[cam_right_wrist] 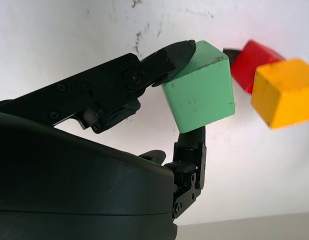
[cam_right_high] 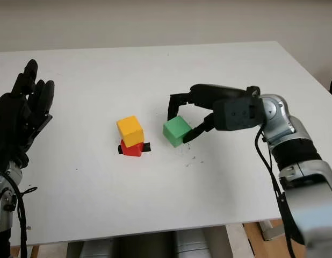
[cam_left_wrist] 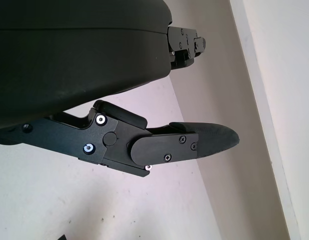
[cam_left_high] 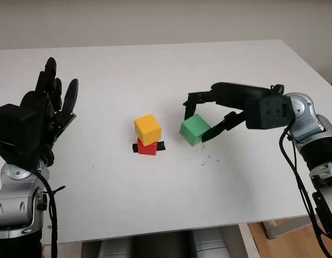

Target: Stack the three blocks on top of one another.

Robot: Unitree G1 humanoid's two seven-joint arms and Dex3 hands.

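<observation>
A yellow block (cam_left_high: 148, 129) sits on a red block (cam_left_high: 146, 147) near the middle of the white table (cam_left_high: 155, 64), a bit askew. To their right my right hand (cam_left_high: 198, 122) is shut on a green block (cam_left_high: 194, 129), which is tilted and seems slightly off the table. In the right wrist view the fingertips (cam_right_wrist: 177, 52) pinch the green block (cam_right_wrist: 199, 87) from two sides, with the yellow block (cam_right_wrist: 284, 92) and red block (cam_right_wrist: 254, 57) just beyond. My left hand (cam_left_high: 50, 105) is open and raised over the table's left side.
A black marker patch (cam_left_high: 160, 146) lies under the red block. Small dark specks (cam_left_high: 209, 157) dot the table below the green block. The table's front edge (cam_left_high: 171, 228) runs close to me, with floor at the lower right.
</observation>
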